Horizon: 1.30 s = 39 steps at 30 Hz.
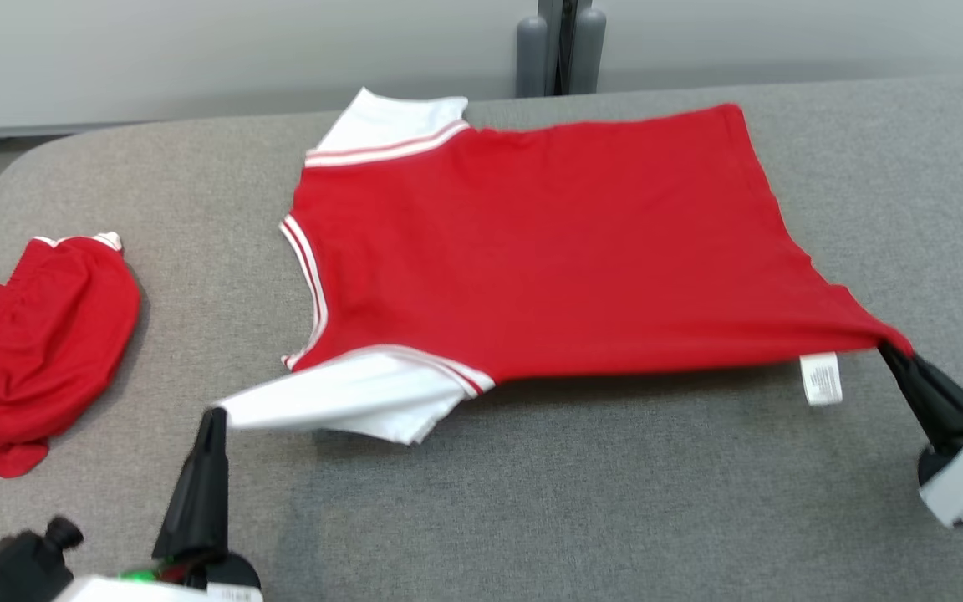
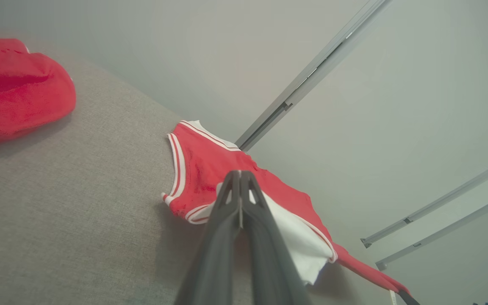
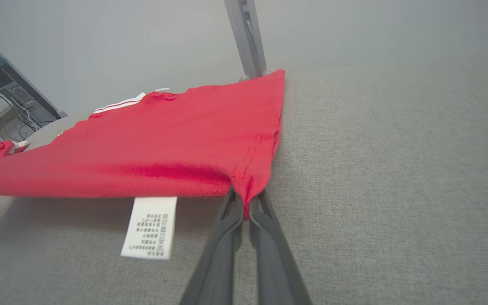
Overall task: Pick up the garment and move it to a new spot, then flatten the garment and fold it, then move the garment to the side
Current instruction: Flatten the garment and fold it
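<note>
While its far edge lies flat on the grey table [image 1: 615, 502], the red garment [image 1: 532, 242] is held raised along its near edge, stretched between the two grippers near the middle of the surface. The tip of its near white sleeve [image 1: 348, 401] is pinched by the pressed-together jaws of the left gripper [image 1: 216, 415], whose fingers are angled up from the lower left. The near hem corner is clamped between the closed jaws of the right gripper [image 1: 891, 347], slanted in from the lower right. A white care label [image 1: 821, 378] is hung beneath that hem. A crumpled red cloth [image 1: 30, 351] is seen well apart at the table's left.
</note>
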Tool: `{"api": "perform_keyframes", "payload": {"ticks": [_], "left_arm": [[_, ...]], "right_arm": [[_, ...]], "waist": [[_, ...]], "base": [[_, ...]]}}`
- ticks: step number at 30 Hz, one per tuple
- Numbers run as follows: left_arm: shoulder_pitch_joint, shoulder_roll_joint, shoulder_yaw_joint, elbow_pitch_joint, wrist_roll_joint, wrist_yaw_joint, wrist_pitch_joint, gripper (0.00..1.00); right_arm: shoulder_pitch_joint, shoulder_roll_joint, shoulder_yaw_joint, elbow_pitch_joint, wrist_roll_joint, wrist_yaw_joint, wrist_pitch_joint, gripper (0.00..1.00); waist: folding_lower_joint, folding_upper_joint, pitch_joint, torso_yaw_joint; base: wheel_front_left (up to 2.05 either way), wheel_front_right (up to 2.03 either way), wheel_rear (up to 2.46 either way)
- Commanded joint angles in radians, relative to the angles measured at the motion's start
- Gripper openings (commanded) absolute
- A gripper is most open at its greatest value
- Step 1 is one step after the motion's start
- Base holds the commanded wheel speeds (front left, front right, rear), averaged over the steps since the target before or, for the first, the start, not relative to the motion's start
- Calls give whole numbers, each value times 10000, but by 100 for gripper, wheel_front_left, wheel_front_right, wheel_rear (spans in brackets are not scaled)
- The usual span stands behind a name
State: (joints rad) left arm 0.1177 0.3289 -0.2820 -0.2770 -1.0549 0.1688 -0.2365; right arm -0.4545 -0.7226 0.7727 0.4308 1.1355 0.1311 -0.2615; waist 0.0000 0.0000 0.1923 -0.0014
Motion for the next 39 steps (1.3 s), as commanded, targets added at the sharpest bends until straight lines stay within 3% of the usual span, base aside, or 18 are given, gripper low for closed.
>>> {"api": "perform_keyframes", "payload": {"ticks": [1,9,14,24,39], "left_arm": [[282,110,33,-230,108,135,-10,0],[1703,532,-366,-1329,327,699,423,0],[1624,597,-537,-1487,246,842,785,0],[-389,-336,-684,-59,-88,138,625,0],[-3359,-998,-409,3842,-608,-1311,524,0]], "right_arm": [[477,-156,-291,-117,-165,-6,-51,0],[3190,-458,-1377,-1232,-702,-6,-53,0],[3765,-477,-1648,-2043,-544,-5,432,0],[2807,456,-2381,-1927,-140,-5,1920,0],[316,2050,-2430,321,-996,-3,2564,0]], "waist": [[0,0,-201,32],[0,0,-560,193],[0,0,-698,49],[0,0,-502,0],[0,0,360,-70]], "base": [[0,0,0],[0,0,0],[0,0,0],[0,0,0],[0,0,0]]}}
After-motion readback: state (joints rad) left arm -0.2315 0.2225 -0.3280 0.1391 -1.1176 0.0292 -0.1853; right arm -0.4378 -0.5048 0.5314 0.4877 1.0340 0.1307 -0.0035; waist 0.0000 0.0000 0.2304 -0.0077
